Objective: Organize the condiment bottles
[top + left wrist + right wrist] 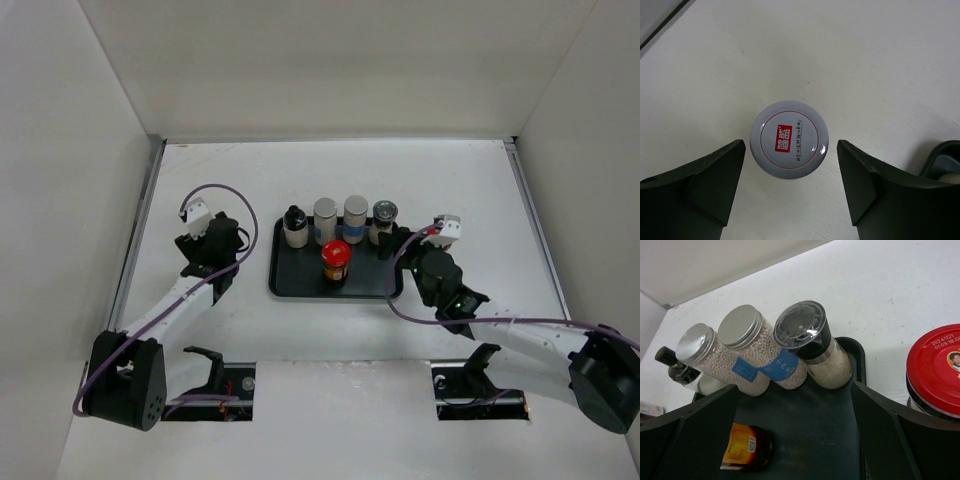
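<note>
1. The left end effector (791, 147) hangs over the worktop (450, 170) to the left of the black tray (290, 285). It is open, with one jaw on each side of the white-lidded jar (789, 140).
2. That jar stands upright on the worktop. A strip of bare surface shows between its lid and each finger, so nothing is gripped.
3. The right end effector (398, 243) sits at the tray's right end with its jaws spread wide and nothing held.
4. Along the tray's far edge, from left to right, stand the black-capped bottle (295, 227), two white cylinders with blue labels (325, 220) (355, 218) and the dark-capped jar (385, 222).
5. One red-lidded jar (336, 262) stands alone on the tray, nearer than that row.
6. A second red-lidded jar (935, 370) is on the worktop just right of the tray, outside the right end effector's right finger (890, 440). Whether it touches the tray cannot be told.
</note>
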